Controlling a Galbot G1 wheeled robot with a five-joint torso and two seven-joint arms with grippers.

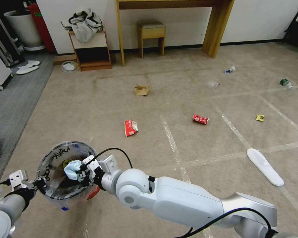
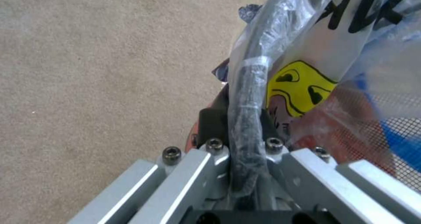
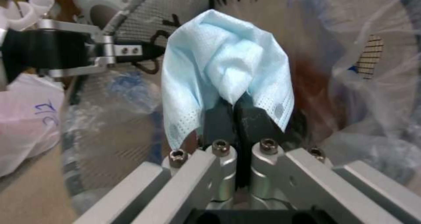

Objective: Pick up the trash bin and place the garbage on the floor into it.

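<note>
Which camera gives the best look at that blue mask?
The right wrist view: the blue mask looms close, pinched in the right pincer. The head view shows it small above the trash bin; the left wrist view doesn't clearly show it.

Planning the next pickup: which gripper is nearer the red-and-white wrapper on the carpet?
Right. The right gripper, shut on the blue mask, is over the trash bin, nearer the wrapper. The left gripper clamps the bin's left rim.

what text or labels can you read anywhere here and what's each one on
Black marker writing on the clear bag lining the trash bin: cut off, not legible as a word.
Blue handwriting on a white bag: unclear.
White print on the red wrapper: too small.
Crushed red can: print too small.
</note>
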